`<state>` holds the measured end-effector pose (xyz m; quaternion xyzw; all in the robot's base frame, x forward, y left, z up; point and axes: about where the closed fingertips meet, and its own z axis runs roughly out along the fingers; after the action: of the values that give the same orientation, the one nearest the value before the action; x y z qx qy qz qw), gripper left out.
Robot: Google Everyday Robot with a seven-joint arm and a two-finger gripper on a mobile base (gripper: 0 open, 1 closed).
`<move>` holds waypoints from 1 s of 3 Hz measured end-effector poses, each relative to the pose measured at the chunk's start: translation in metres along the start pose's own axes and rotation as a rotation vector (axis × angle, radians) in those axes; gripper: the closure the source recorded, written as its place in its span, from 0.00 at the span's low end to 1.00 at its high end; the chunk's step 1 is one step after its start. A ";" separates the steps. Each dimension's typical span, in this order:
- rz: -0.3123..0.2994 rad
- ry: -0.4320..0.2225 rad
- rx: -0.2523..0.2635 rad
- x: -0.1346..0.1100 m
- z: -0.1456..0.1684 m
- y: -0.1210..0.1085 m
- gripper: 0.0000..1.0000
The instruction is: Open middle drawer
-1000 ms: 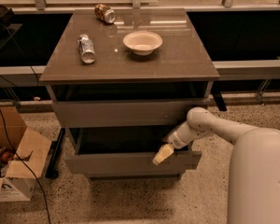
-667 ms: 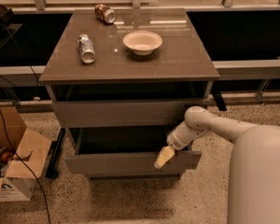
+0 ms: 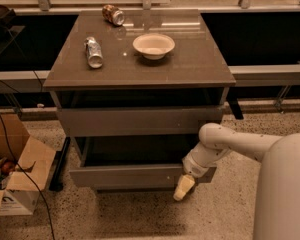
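Our gripper [image 3: 184, 187] hangs low at the right end of the middle drawer [image 3: 125, 176], right by the front's bottom edge; it looks pale and points down at the floor; we cannot tell if it is apart, together, or holding on to the front.

The middle drawer is the wide flat front under the taller top drawer [image 3: 140, 121]; it sticks out toward us, and we can see its dark tray behind the front; we think the job is partly done.

The front looks hard and stiff, so it will not bend; it is smooth and has no handle, so it may be slippery; we think the best place to hold is an edge of the front, near where the gripper is now; the drawer should slide straight out; it does not look heavy, but we cannot see what is inside.

The arm [image 3: 230, 141] comes in from the right; it bends down at the wrist, so the gripper drops beside the drawer's right corner.
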<state>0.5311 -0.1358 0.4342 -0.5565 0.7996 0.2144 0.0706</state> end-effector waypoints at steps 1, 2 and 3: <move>0.000 0.000 0.000 -0.002 -0.003 0.000 0.42; 0.000 0.000 0.000 -0.004 -0.007 0.001 0.66; 0.000 0.000 0.000 -0.004 -0.008 0.001 0.70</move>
<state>0.5325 -0.1355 0.4430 -0.5565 0.7996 0.2145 0.0706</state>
